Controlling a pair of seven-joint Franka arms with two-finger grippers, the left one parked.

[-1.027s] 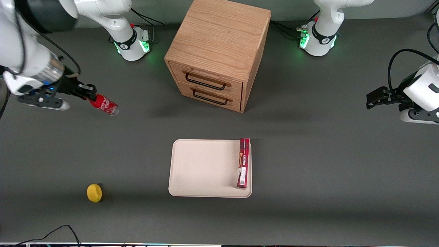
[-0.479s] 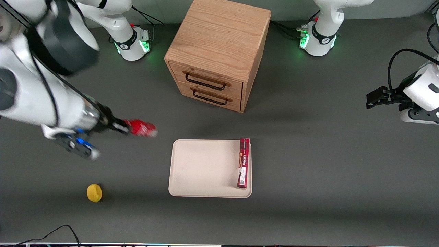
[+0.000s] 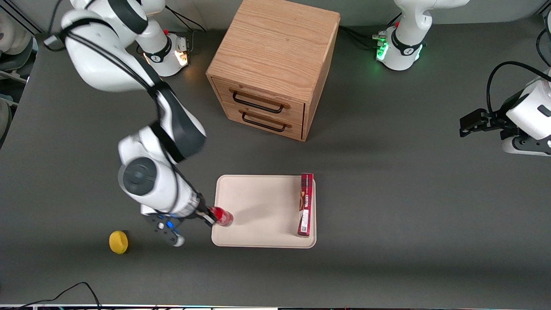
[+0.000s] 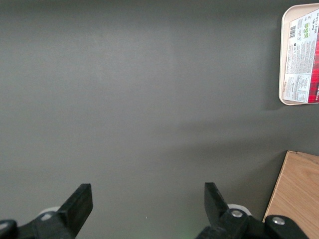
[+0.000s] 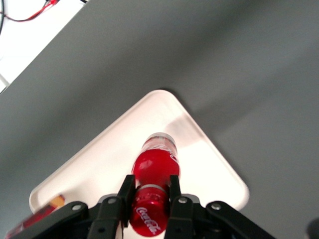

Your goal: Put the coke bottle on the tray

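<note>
The coke bottle is a small red bottle with a red cap and white lettering. My right gripper is shut on its cap end and holds it upright over the edge of the tray that faces the working arm's end, near the corner closer to the front camera. In the right wrist view the fingers clamp the bottle at its neck, with the cream tray underneath it. Whether the bottle touches the tray I cannot tell.
A long red box lies on the tray along its edge toward the parked arm. A wooden two-drawer cabinet stands farther from the front camera than the tray. A yellow lemon lies toward the working arm's end.
My right gripper has carried the bottle from the working arm's end of the table, toward the front camera and over to the tray's near edge. The tray and red box have not moved.
</note>
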